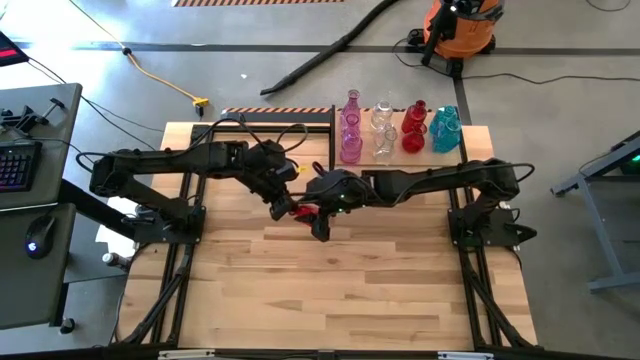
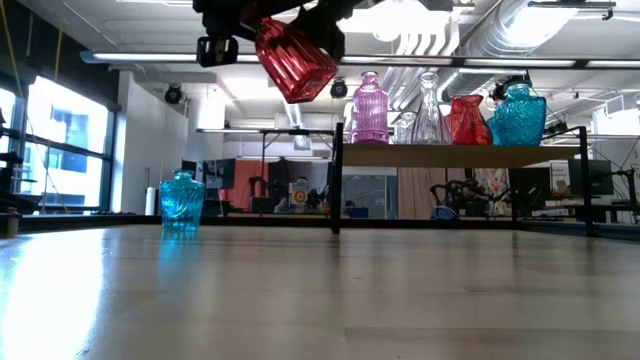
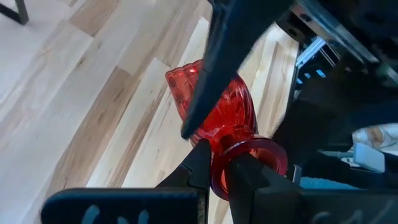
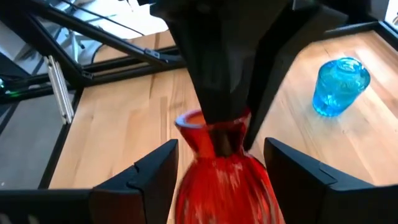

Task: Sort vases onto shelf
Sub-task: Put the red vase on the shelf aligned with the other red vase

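A red vase (image 2: 297, 58) hangs tilted high above the table's middle, with my left gripper (image 3: 219, 167) shut on its mouth. My right gripper (image 4: 221, 177) is open, with one finger on either side of the vase's belly (image 4: 224, 186). In the high view the two grippers meet over the vase (image 1: 305, 211). The shelf (image 2: 460, 155) stands at the far right and bears pink (image 1: 351, 128), clear (image 1: 383, 130), red (image 1: 414, 128) and teal (image 1: 446, 130) vases. One teal vase (image 2: 182, 200) stands upright on the tabletop. My left gripper pinches the rim of the red vase's mouth (image 3: 214, 177), one finger seemingly inside the opening and one outside. The fingers slant down from the table's left side. The vase is lifted clear and tilted, its base pointing away from the fingers. My right gripper's fingers (image 4: 155, 174) flank the vase's belly; I cannot tell whether they touch it.
The black posts of the shelf (image 2: 337, 180) rise at the table's far right. The teal vase (image 4: 339, 86) on the tabletop stands toward the far left. The near half of the wooden tabletop (image 1: 340, 290) is bare wood.
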### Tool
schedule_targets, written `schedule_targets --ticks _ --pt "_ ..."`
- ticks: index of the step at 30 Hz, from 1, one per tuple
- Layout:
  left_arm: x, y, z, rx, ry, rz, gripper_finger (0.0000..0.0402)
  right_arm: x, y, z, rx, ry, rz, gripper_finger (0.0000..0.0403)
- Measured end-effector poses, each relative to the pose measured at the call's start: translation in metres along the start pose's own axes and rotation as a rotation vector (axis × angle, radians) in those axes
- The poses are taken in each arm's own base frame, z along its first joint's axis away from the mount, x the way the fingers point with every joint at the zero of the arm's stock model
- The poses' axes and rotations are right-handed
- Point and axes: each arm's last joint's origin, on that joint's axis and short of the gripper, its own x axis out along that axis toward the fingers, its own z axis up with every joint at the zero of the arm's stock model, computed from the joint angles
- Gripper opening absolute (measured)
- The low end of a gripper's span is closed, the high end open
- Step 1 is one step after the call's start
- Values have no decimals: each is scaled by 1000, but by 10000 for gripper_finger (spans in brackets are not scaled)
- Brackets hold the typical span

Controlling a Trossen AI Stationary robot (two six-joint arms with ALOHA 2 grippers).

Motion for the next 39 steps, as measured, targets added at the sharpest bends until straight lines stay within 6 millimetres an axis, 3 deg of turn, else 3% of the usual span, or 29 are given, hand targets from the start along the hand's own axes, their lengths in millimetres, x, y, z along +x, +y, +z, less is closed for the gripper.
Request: schedule_targets --ticks 15,30,39 --pt "16 5 4 -10 25 24 15 6 -1 -4 9 15 -8 213" --pt "17 5 6 -13 6 19 16 5 -3 -6 12 40 -38 162" --pt "15 9 9 -23 -2 15 39 5 -3 -6 13 42 -43 119"
